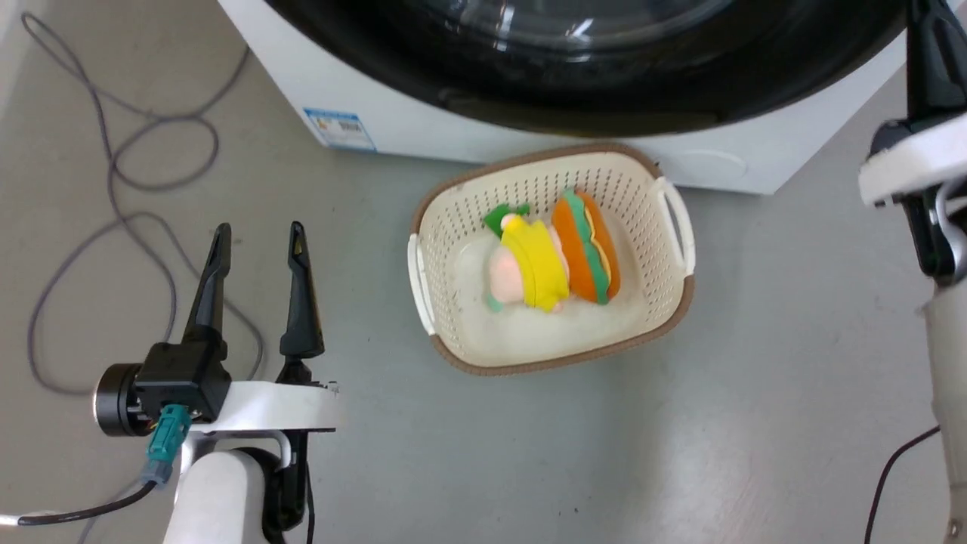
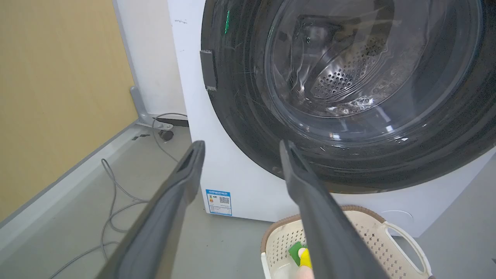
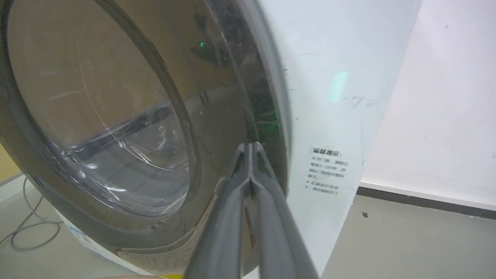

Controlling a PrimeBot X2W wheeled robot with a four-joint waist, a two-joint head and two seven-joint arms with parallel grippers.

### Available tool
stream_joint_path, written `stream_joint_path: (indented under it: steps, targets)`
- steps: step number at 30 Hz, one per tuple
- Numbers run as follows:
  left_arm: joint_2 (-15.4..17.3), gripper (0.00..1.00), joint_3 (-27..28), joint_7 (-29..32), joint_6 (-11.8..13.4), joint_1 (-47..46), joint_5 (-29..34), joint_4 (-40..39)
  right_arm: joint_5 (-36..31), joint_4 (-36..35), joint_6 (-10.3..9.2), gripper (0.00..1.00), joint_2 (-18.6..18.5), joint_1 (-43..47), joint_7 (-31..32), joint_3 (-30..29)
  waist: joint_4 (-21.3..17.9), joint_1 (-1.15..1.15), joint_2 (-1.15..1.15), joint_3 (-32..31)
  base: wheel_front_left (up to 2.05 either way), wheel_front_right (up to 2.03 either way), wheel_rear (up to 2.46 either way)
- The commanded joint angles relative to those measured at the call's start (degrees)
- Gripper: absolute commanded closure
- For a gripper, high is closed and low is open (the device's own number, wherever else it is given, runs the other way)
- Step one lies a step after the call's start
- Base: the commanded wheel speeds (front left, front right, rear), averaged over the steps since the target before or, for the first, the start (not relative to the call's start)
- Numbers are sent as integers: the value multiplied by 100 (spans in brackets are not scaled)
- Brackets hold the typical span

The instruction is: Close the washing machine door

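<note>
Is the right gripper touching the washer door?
Cannot tell. In the right wrist view the right gripper lies over the black rim of the door, but depth is unreadable.

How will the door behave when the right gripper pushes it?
The door looks rigid, thick-rimmed and glass-centred, so it probably moves as one piece. Being glossy, it may let the shut right gripper skid.

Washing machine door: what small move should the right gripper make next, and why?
Probably a short, gentle push of the right gripper straight into the washing machine door. Its shut fingertips sit at the door's black rim, and the rim appears to lie against the white washing machine, but whether the latch has caught cannot be seen.
</note>
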Motion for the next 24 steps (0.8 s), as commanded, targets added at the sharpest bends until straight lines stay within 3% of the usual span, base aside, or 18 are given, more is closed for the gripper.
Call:
stream_joint_path:
  steps: [1,12,16,17,18,19,20,24]
  targets:
    - [-8,0,36,-30,24,26,-6,20,51,-119,-8,100,43,174,-20,-50,-68,-1,0,-139,0,0,0]
    - [-8,0,232,-30,22,419,114,246,-389,-1834,-8,100,778,1601,-20,-583,-523,-1,0,-994,0,0,0]
    - [-8,0,311,-30,32,613,149,309,-401,-2142,-8,100,951,2104,-20,-466,-678,-1,0,-1292,0,0,0]
    - [-8,0,333,-30,30,665,154,321,-383,-2168,-8,90,974,2229,-20,-429,-712,-1,0,-1362,0,0,0]
    - [-8,0,355,-30,30,718,158,333,-340,-2176,-8,64,994,2349,-20,-407,-744,-1,0,-1431,0,0,0]
    - [-8,0,376,-30,33,770,163,339,-297,-2176,-8,27,1010,2463,-20,-381,-779,-1,0,-1497,0,0,0]
    - [-8,0,395,-30,38,827,165,343,-273,-2182,-8,0,1022,2576,-20,-343,-811,-1,0,-1562,0,0,0]
    - [-8,0,458,-30,43,1008,164,379,-231,-2169,-8,0,1046,2992,-20,-231,-911,-1,0,-1776,0,0,0]
